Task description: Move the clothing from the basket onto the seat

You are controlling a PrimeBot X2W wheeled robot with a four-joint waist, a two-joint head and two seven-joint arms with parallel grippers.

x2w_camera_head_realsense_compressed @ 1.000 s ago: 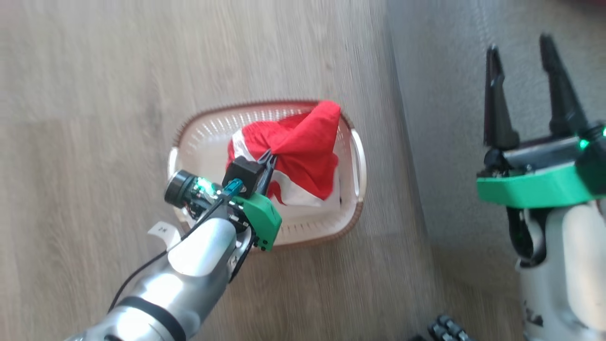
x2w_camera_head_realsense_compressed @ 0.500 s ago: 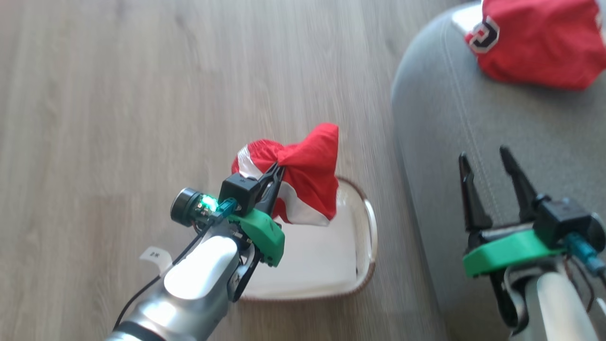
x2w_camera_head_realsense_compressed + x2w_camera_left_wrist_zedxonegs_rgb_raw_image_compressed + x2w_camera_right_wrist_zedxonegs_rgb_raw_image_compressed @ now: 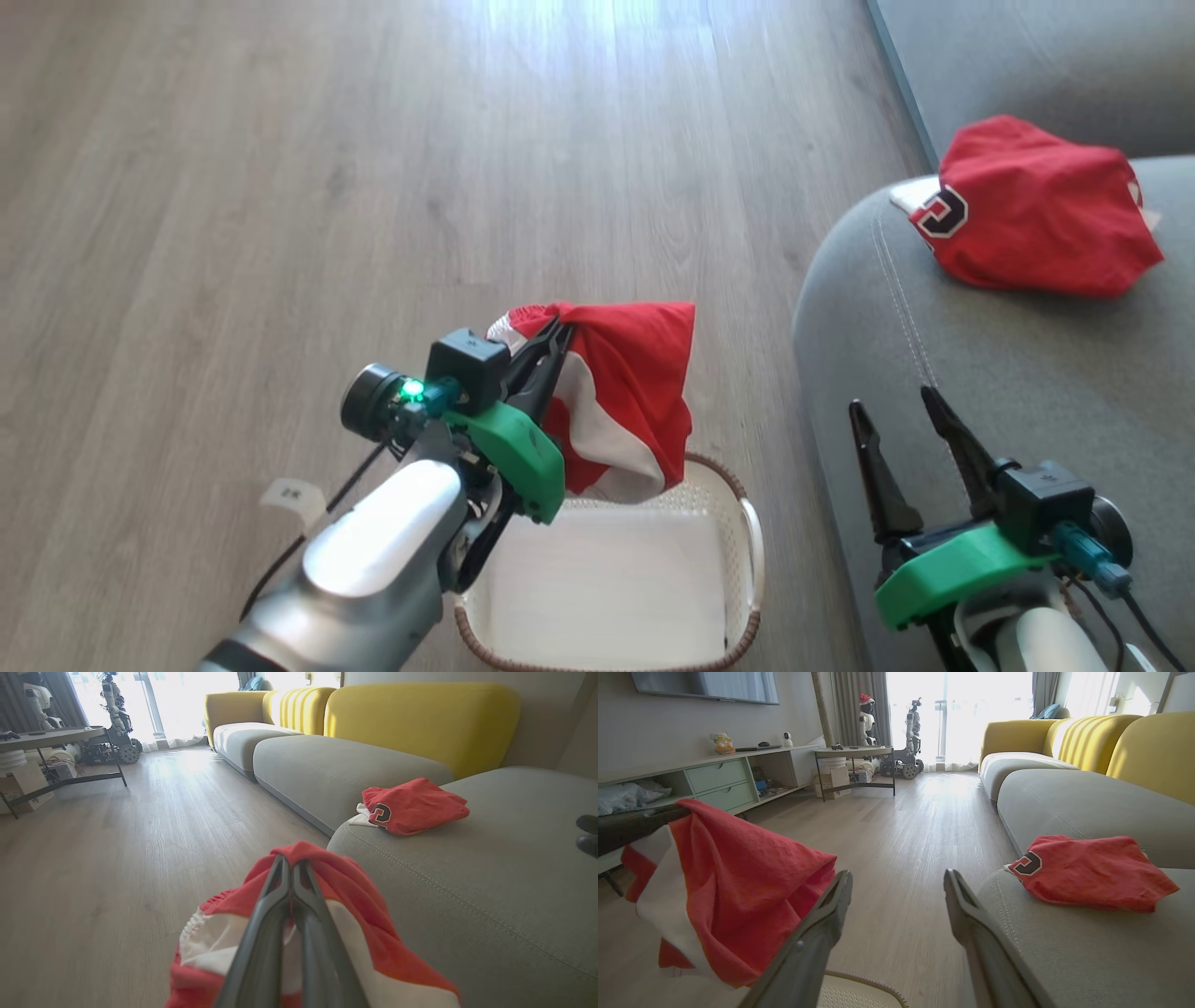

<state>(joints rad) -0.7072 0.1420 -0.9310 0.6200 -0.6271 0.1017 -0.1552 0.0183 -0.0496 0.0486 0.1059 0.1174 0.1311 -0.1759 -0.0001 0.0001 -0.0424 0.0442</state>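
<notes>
- left gripper [image 3: 558, 329]: fingers pressed together, pinching the red-and-white jersey [image 3: 635, 392]; the cloth hangs above the far end of the white basket [image 3: 750, 551].
- right gripper [image 3: 890, 399]: fingers spread, holding nothing, over the grey sofa [image 3: 980, 355].
- second red jersey [image 3: 1036, 205]: lying on the sofa cushion.

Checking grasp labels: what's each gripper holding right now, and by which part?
The left gripper is shut on the red and white jersey, pinching a gathered bunch at its top; the rest hangs loose. The right gripper is open, holding nothing.
</notes>
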